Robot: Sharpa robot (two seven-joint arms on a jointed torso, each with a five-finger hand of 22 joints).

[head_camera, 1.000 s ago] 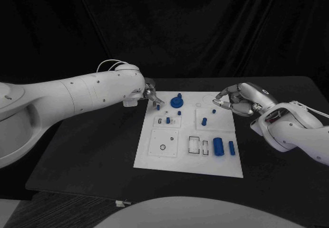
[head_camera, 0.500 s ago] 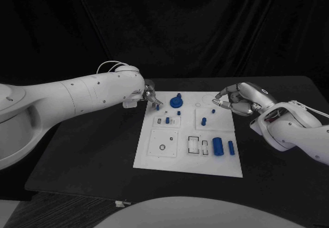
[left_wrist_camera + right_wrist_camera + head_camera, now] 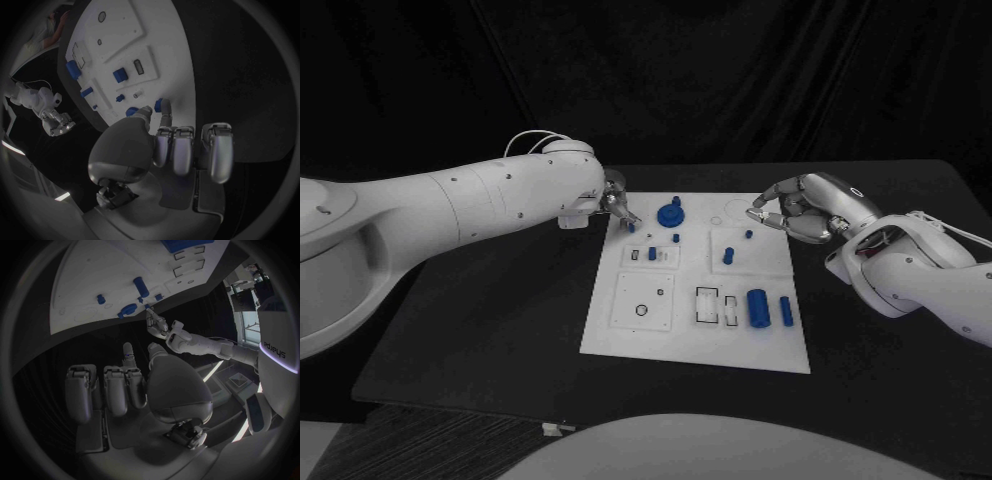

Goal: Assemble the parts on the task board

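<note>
The white task board [image 3: 629, 335] lies mid-table. My left hand [image 3: 616, 204] hovers at its far left corner, and thumb and a finger are just above a small blue peg [image 3: 632, 227] at the board's edge. The left wrist view shows that peg [image 3: 159, 105] near the fingertips of this hand [image 3: 172, 147]. Close by stands a round blue part with a knob [image 3: 672, 212]. My right hand [image 3: 803, 210] hangs over the far right corner with its fingers curled in and nothing in them, as also seen in the right wrist view [image 3: 125, 385].
Small blue pegs [image 3: 730, 256] stand in the board's middle blocks. A thick blue cylinder [image 3: 759, 308] and a thinner one [image 3: 788, 311] lie near the right edge. Bare black table [image 3: 488, 320] surrounds the board.
</note>
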